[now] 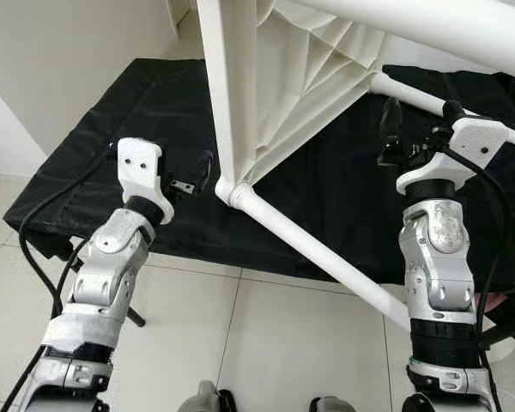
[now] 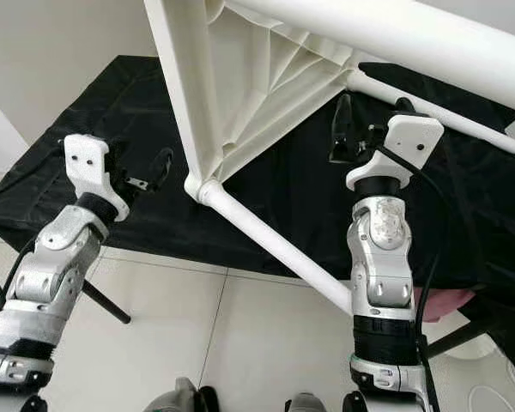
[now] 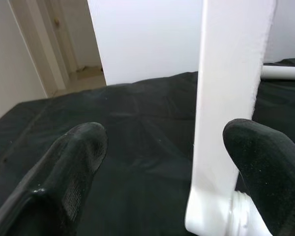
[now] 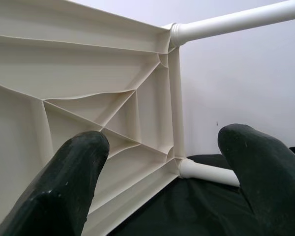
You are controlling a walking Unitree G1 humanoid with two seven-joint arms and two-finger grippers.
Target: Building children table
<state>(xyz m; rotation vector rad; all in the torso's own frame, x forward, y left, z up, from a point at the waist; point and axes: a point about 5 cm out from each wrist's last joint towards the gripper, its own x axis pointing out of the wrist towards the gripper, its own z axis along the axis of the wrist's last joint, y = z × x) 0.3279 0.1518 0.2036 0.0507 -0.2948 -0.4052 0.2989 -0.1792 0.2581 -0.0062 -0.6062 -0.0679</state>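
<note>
Nearest, a white leg (image 1: pixel 326 257) juts from the tabletop's (image 1: pixel 300 77) lower corner out over the tiled floor (image 1: pixel 240 343), towards the robot. The left gripper (image 1: pixel 193 176) hovers just left of that corner, over the black cloth (image 1: pixel 94 163); its jaws are wide, holding nothing, with the tabletop's edge standing between the fingers (image 3: pixel 73 162) in the left wrist view. The right gripper (image 1: pixel 416 129) is raised on the right, jaws also wide and empty, facing the ribbed underside. The tabletop stands on edge on the cloth-covered bench. Farther off, a second leg (image 1: pixel 429 99) runs right from another corner, and a third (image 1: pixel 429 21) crosses the top. So assembly looks well advanced: three legs seem seated; whether a fourth is fitted cannot be told. Righting the table probably remains. No containers are visible.
</note>
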